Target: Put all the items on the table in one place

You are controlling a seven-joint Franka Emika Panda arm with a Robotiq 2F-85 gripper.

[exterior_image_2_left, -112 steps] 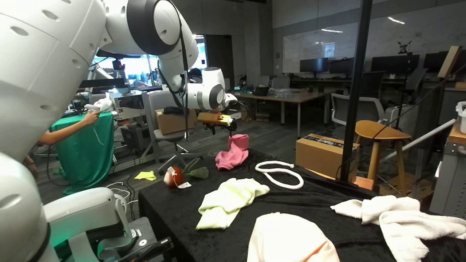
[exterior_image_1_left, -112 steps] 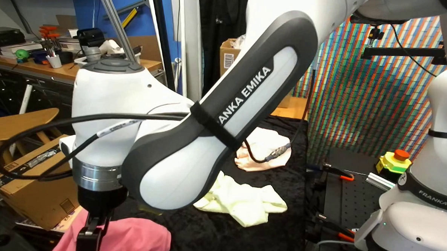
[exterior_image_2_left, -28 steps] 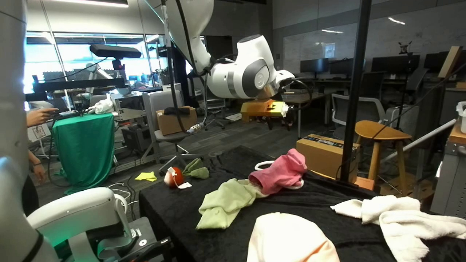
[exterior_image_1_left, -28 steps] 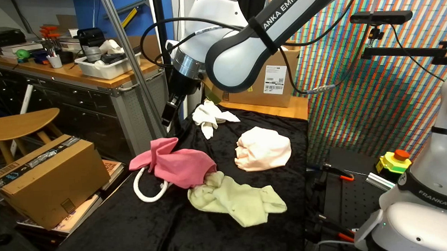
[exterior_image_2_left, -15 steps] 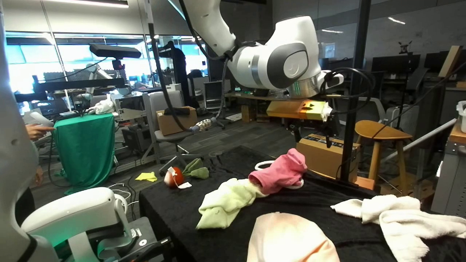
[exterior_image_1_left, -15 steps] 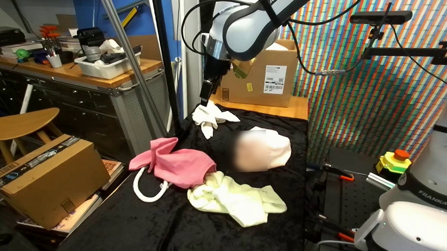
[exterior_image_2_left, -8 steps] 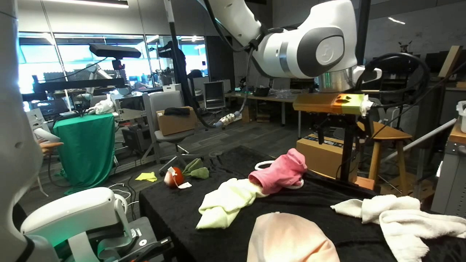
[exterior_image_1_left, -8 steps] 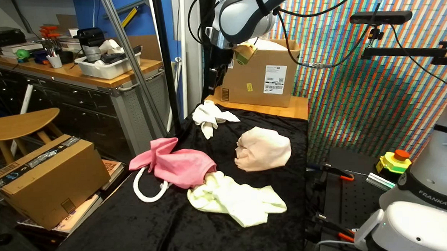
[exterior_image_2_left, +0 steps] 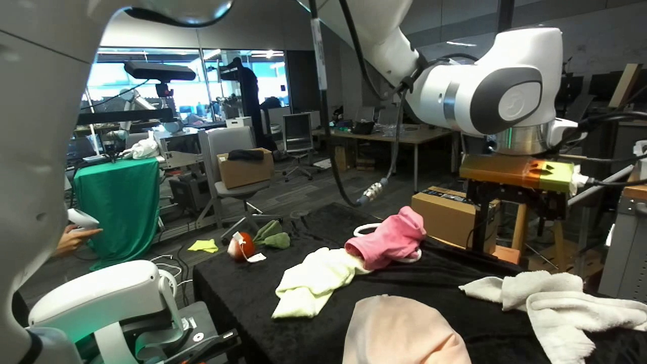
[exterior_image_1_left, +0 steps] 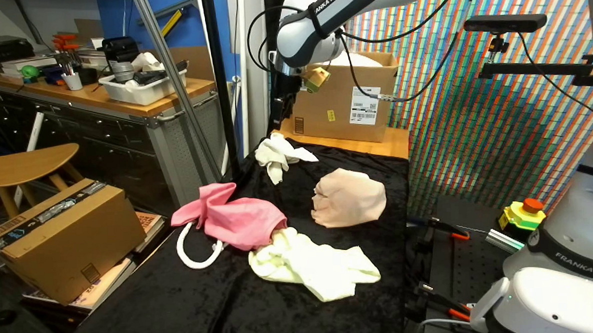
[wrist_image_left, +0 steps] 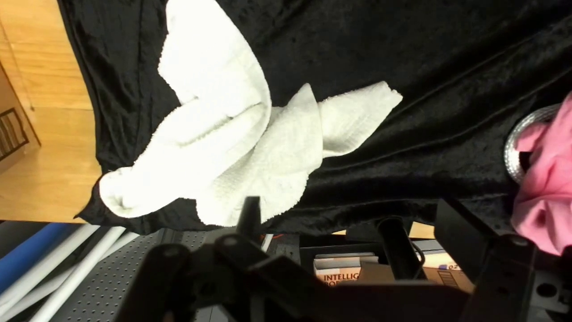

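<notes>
Open and with nothing between its fingers, my gripper (wrist_image_left: 346, 206) hangs above the small white cloth (wrist_image_left: 201, 138), by the edge of the black-covered table (exterior_image_1_left: 163, 312). In an exterior view the gripper (exterior_image_1_left: 277, 121) is just over that white cloth (exterior_image_1_left: 279, 154), apart from it. The pink cloth (exterior_image_1_left: 241, 219) lies partly over the white rope loop (exterior_image_1_left: 195, 264), and one end touches the pale yellow cloth (exterior_image_1_left: 316, 265). A bunched peach-beige cloth (exterior_image_1_left: 349, 198) rests apart, between the yellow and white ones. Part of the loop is hidden under the pink cloth.
A large cardboard box (exterior_image_1_left: 343, 102) stands on wood just behind the white cloth. Close to the gripper's side rises a black post (exterior_image_1_left: 218, 85). Another box (exterior_image_1_left: 64, 236) is beyond the table edge. A red-orange round object (exterior_image_2_left: 241, 246) with green leaves sits at another edge.
Earlier the pink cloth hung from my gripper; it has been let go onto the rope loop beside the yellow cloth. The arm has since swung over to the white cloth, jaws open.
</notes>
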